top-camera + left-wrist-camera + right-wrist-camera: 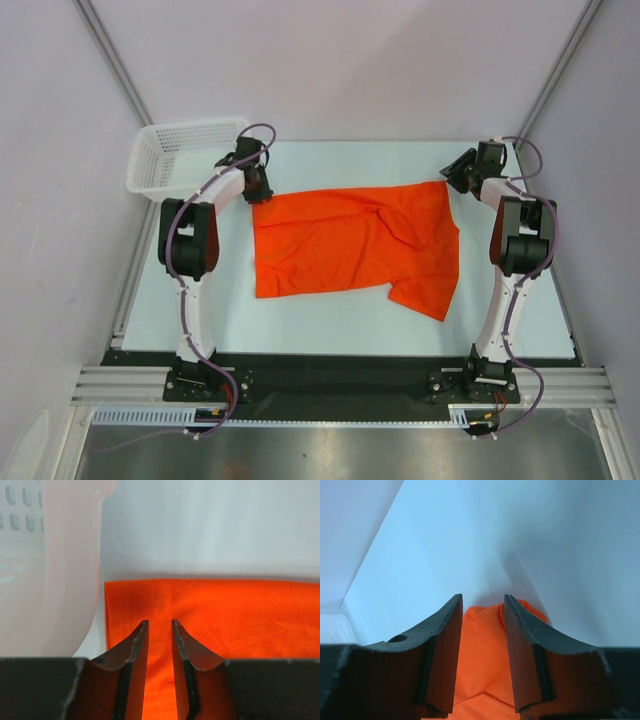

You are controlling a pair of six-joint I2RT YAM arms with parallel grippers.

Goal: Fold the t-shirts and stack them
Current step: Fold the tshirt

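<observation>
Both arms reach out to the far end of the desk (330, 322), elbows bent high. The left tool (258, 188) sits low on the shirt (340, 245) at its far left corner, right beside the basket (180, 150). It's nearly closed, but it isn't pinching cloth yet. The right tool (482, 597) is closing on bunched cloth at the far right corner. The shirt lies spread out mid-desk.

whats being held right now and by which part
Nothing yet; the grippers are at the t-shirt's two far corners: left gripper on one, right gripper on the other.
</observation>
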